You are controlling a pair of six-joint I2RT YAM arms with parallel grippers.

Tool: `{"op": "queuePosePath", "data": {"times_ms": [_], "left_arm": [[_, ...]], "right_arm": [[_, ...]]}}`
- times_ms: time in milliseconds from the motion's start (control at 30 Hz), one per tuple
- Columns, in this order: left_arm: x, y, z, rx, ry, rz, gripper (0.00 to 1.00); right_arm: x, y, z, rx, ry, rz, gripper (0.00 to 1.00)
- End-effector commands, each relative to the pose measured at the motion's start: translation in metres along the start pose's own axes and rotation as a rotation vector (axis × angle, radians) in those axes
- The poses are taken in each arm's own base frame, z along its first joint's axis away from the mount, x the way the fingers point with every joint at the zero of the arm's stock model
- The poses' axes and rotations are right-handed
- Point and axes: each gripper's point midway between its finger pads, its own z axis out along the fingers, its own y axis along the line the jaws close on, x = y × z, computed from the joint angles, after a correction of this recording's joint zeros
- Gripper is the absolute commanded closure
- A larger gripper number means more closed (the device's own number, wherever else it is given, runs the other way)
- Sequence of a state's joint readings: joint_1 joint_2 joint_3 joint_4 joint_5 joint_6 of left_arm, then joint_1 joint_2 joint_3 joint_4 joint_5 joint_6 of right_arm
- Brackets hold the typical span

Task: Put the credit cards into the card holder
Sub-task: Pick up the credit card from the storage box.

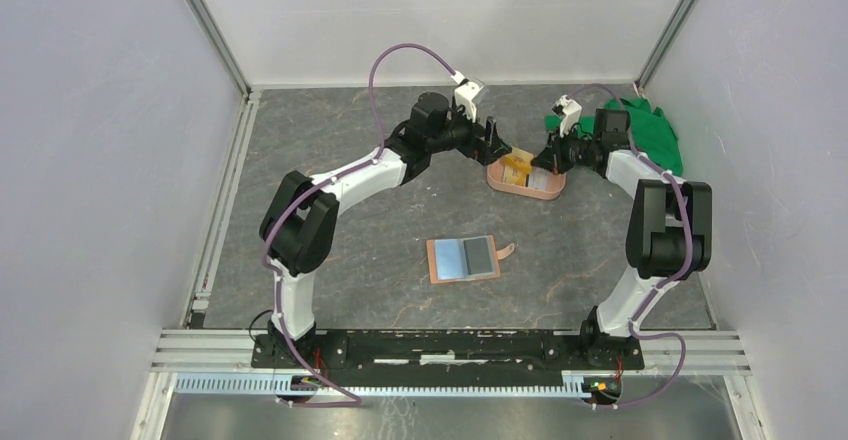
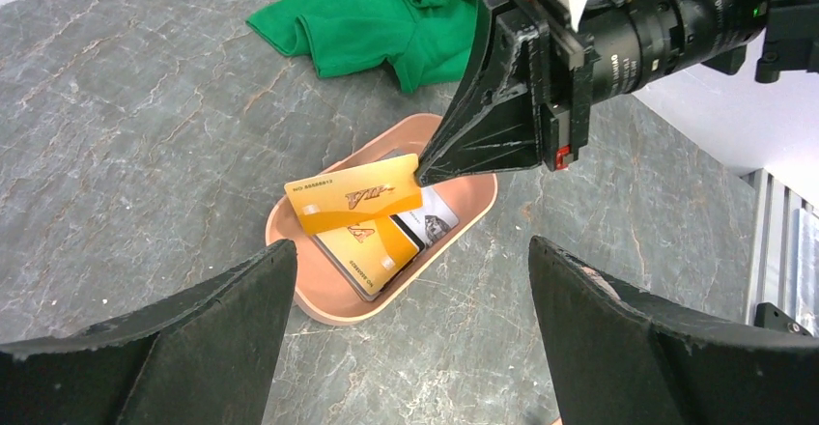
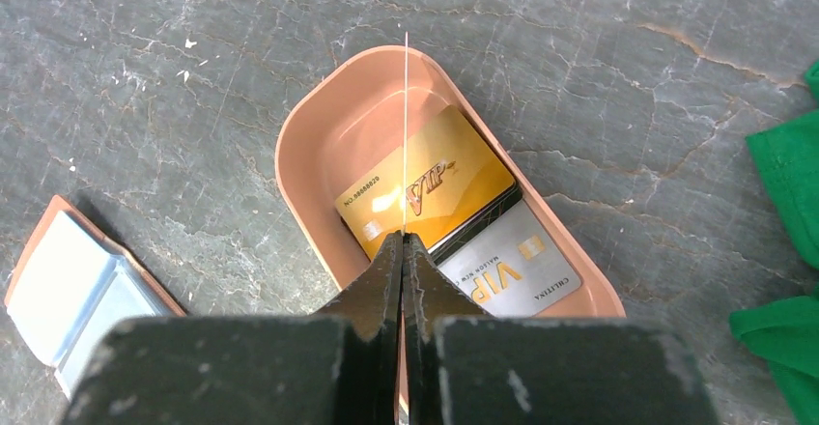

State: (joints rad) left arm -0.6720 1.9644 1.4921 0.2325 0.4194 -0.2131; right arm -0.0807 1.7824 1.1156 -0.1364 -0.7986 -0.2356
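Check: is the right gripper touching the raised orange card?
Touching. In the left wrist view the right gripper has its jaws shut on the raised orange card at a corner, over the tray. The right wrist view shows the card edge-on between them.

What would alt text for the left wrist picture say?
The right arm's black tool, shut, pinches a thin orange-yellow plastic card by one edge above a pink oval tray holding more cards. The left tool stands wide open in front; a crumpled green cloth lies behind.
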Motion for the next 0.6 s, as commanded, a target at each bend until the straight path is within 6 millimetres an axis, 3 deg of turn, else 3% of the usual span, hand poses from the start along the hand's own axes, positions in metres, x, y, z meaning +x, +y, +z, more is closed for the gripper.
{"op": "queuePosePath", "data": {"times_ms": [0,267,467,567], "left_arm": [[-0.018,-0.006,0.008,0.033,-0.042,0.001,0.05],[-0.024,0.005,0.008,0.053,-0.079,-0.09,0.03],[-0.029,0.011,0.002,0.207,-0.145,-0.243,0.03],[-0.018,0.019,0.008,0.274,-0.097,-0.328,0.03]], "right_arm": [[-0.021,0.008,-0.013,-0.039,-0.07,-0.084,1.0],[-0.028,0.014,-0.022,-0.067,-0.106,-0.102,1.0],[-0.031,0.018,-0.025,-0.091,-0.127,-0.081,1.0],[-0.034,0.02,-0.027,-0.101,-0.138,-0.077,1.0]]}}
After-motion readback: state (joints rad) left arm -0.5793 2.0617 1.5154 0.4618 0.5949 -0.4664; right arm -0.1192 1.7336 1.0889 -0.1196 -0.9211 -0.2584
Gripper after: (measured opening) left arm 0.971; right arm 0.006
